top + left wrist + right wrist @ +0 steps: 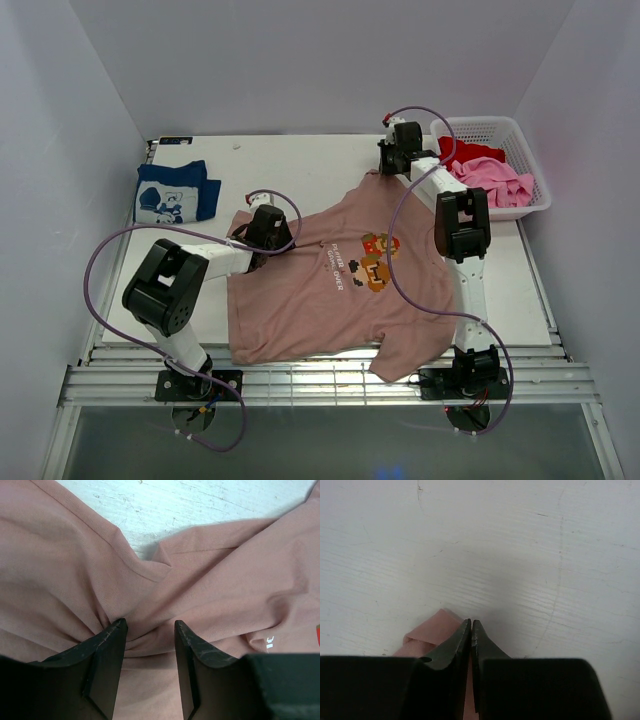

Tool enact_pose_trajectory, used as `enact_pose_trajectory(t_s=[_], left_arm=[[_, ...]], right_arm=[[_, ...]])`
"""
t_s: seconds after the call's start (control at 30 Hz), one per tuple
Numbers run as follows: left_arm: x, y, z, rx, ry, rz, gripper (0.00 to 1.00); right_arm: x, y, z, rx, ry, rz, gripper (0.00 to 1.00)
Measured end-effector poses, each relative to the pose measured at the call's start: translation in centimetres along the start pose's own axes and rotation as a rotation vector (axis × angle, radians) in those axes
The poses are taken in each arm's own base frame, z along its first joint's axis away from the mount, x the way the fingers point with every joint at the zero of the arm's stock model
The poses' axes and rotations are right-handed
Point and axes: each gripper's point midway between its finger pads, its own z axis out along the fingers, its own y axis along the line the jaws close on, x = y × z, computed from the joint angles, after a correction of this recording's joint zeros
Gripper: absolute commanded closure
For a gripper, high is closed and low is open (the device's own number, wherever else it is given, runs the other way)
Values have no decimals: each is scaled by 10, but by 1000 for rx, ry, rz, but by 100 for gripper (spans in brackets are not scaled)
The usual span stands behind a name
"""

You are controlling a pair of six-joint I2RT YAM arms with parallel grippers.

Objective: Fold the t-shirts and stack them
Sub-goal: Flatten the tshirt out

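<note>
A dusty pink-tan t-shirt (320, 300) lies spread print-up on the white table (300, 160). My left gripper (262, 240) stands on its far side near the hem. In the left wrist view the left gripper (150, 625) has its jaws apart, tips pressed into the pink-tan cloth (225, 570), which wrinkles between them. My right gripper (383, 172) is at the shirt's far right corner. In the right wrist view the right gripper (471, 622) is shut, with a strip of the pink-tan cloth (427, 632) caught between its fingers. A folded navy t-shirt (175, 192) lies at the back left.
A white basket (541, 190) at the back right holds a red t-shirt (470, 152) and a bright pink t-shirt (495, 180). White walls close in the left, back and right sides. Bare table shows beyond the right gripper.
</note>
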Motion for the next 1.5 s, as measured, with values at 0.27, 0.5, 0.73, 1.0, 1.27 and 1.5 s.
enact_pose_trajectory(t_s=[0.27,0.5,0.73,1.0,1.27,1.5], left_arm=[[0,0,0,-3,0,0,46],[3,4,-5,-16,16,2,46],[10,13,-17,-27,30,5,46],[20,21,-31,-33,44,-5,46],[28,21,-45,-16,75,7,46],[18,9,-58,33,57,31,43]], right_arm=[[14,1,-11,2,11,17,92],[-17,10,-69,1,-45,7,92],[-61,20,-146,3,-183,-8,92],[10,14,-164,83,-13,34,92],[115,24,-220,264,279,33,92],[183,23,-248,346,458,20,91]])
